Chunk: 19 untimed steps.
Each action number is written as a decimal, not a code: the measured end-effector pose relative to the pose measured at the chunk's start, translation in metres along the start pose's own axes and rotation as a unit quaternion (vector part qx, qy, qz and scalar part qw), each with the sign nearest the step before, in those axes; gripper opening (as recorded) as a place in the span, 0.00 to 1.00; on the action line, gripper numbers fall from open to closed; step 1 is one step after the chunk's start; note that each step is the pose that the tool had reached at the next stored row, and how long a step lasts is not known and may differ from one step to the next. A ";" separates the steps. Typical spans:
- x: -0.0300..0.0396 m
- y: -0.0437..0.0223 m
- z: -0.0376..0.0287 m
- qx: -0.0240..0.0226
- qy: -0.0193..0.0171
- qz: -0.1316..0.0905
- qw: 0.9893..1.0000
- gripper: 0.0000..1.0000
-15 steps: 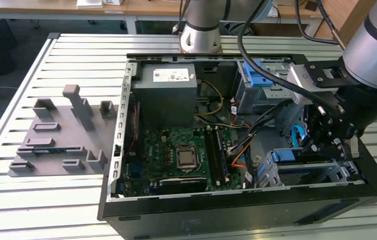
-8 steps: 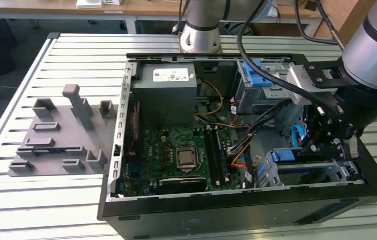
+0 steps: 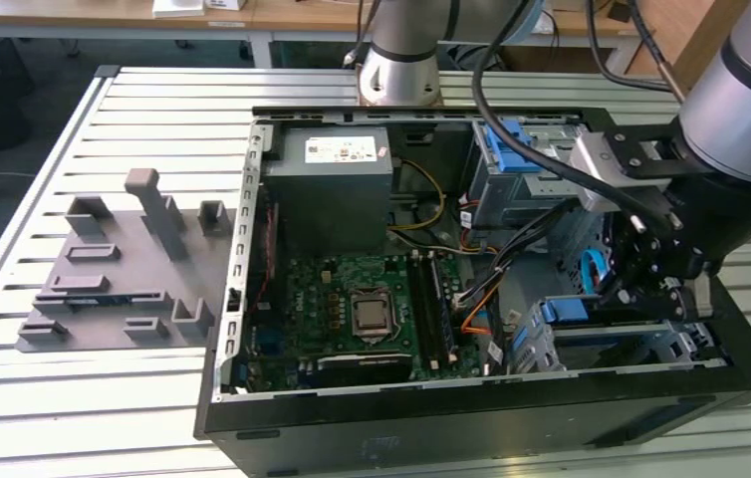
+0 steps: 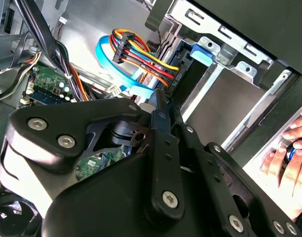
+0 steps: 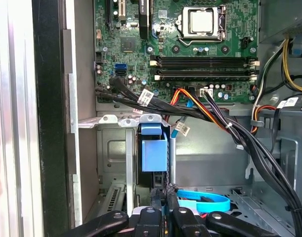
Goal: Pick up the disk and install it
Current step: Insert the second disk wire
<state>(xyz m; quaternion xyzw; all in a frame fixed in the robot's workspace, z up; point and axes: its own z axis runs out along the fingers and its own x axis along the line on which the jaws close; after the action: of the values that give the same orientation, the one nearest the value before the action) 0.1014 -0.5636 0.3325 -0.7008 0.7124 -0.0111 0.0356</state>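
The step in hand looks like seating the disk rather than fetching it. The disk, a silver metal drive in a blue plastic carrier (image 5: 154, 149), stands edge-on in a slot of the grey sheet-metal bay (image 5: 113, 148) at the low end of the open black computer case (image 3: 482, 428), which lies on the slatted metal bench (image 3: 149, 119). From the exterior view its blue end (image 3: 566, 311) shows just beside the arm's black claw (image 3: 661, 294).

In both wrist views the claw (image 5: 165, 197) is clenched, its two thin fingers (image 4: 158, 106) pressed together with nothing visible between them, the tips just short of the carrier's blue end. I cannot tell whether they touch it.

To do this well, I judge that the push has to run straight along the slot, centred on the carrier's end, so the drive does not cock against the bay rails. The light-blue flat data cable (image 5: 205, 200) loops close under the fingers, and the bundle of red, yellow and black power wires (image 4: 141, 59) with its black plug hangs right at the bay's mouth; either could get pinched between carrier and cage, so pressure should be slow and light. A person's hand (image 4: 289, 158) rests beyond the case wall, well apart from the claw.
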 end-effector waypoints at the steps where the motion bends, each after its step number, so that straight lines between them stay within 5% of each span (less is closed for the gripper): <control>1: 0.0000 0.0000 0.0002 0.000 0.000 0.000 1.000 0.16; 8: 0.0000 0.0001 0.0009 0.000 0.000 0.000 1.000 0.17; 11: 0.0000 0.0001 0.0010 0.000 0.000 0.000 1.000 0.29; 19: 0.0000 0.0001 0.0011 0.000 0.000 0.000 1.000 0.29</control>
<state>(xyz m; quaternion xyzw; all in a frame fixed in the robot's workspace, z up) 0.1014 -0.5636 0.3315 -0.7007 0.7124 -0.0111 0.0357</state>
